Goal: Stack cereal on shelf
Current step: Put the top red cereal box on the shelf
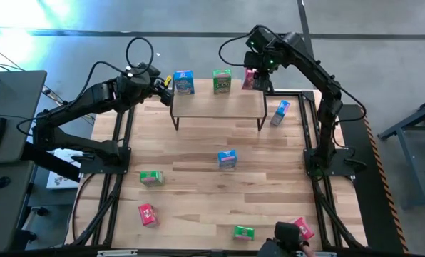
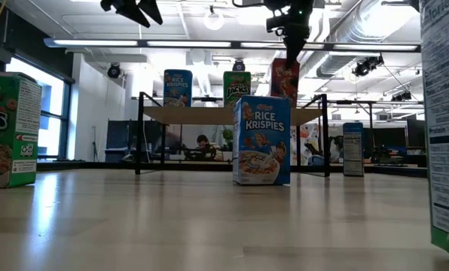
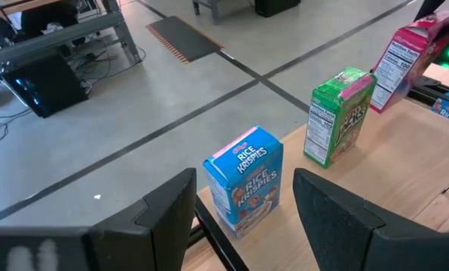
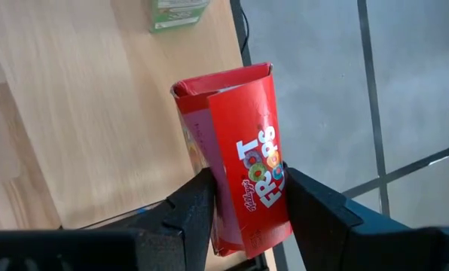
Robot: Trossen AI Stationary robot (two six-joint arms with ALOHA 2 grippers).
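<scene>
The right hand (image 4: 243, 199) is clamped on a red cardboard Froot Loops box (image 4: 239, 162), holding it over the far right corner of the low wooden-topped shelf on black legs (image 1: 219, 106), probably to line it up beside the green box (image 1: 222, 81) and blue Rice Krispies box (image 1: 185, 83) already standing there. The left hand (image 3: 243, 207) hangs open just left of the blue one. Six more boxes sit on the worktop (image 1: 198, 150).

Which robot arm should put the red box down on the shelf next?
Probably the right arm: its gripper is shut on the red box over the shelf. The left gripper is open and empty.
</scene>
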